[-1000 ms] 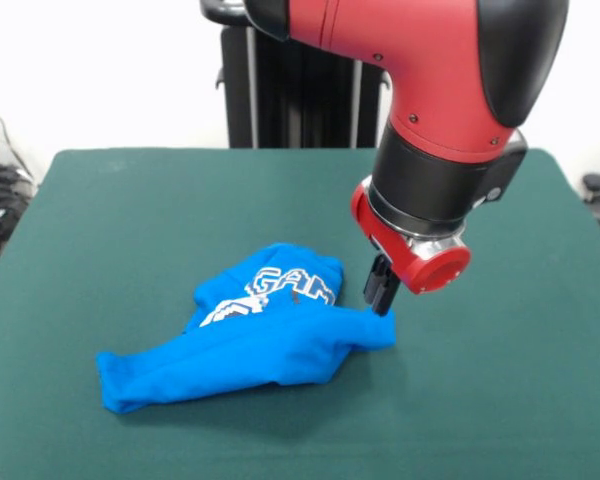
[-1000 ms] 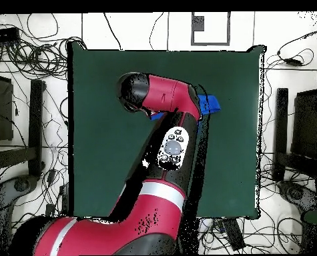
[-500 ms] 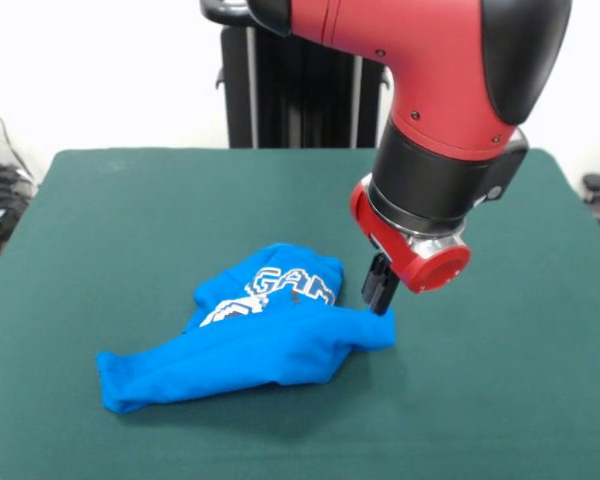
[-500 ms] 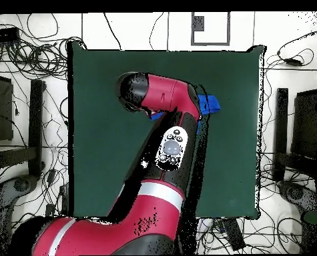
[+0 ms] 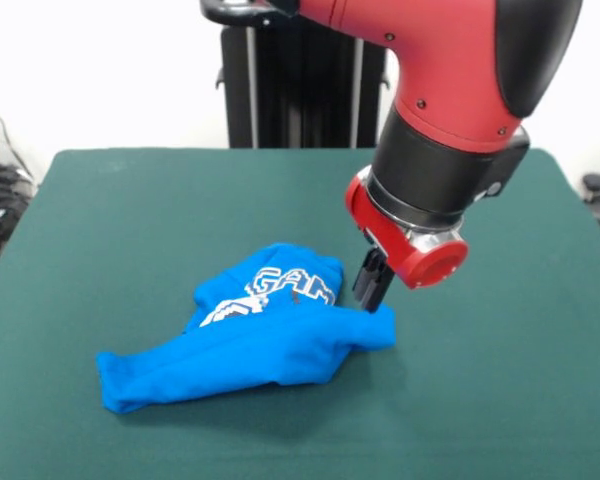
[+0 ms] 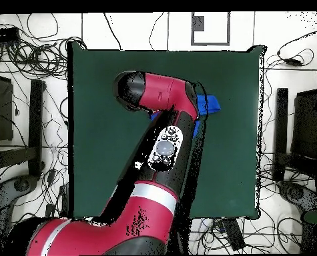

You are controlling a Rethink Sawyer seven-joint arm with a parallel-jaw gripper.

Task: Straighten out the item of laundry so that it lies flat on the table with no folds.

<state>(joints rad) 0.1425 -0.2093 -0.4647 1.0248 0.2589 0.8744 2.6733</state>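
Observation:
The item of laundry (image 5: pixel 270 335) is a bright blue garment with white lettering. It lies crumpled and folded near the middle of the dark green table (image 5: pixel 130 220), with a long bunched part reaching toward the front left. My gripper (image 5: pixel 372 290) hangs from the red arm, its black tip right at the garment's right-hand corner. In the overhead view the arm (image 6: pixel 164 143) covers most of the garment, and only a blue end (image 6: pixel 209 103) shows beside it. The gripper is hidden there.
The black pedestal (image 5: pixel 300 90) stands behind the table's far edge. Several cables (image 6: pixel 27 100) and dark stands lie on the floor around the table (image 6: pixel 101 100). Open green surface lies on all sides of the garment.
The arm and gripper have shifted slightly to the left in the front view. The garment has not moved.

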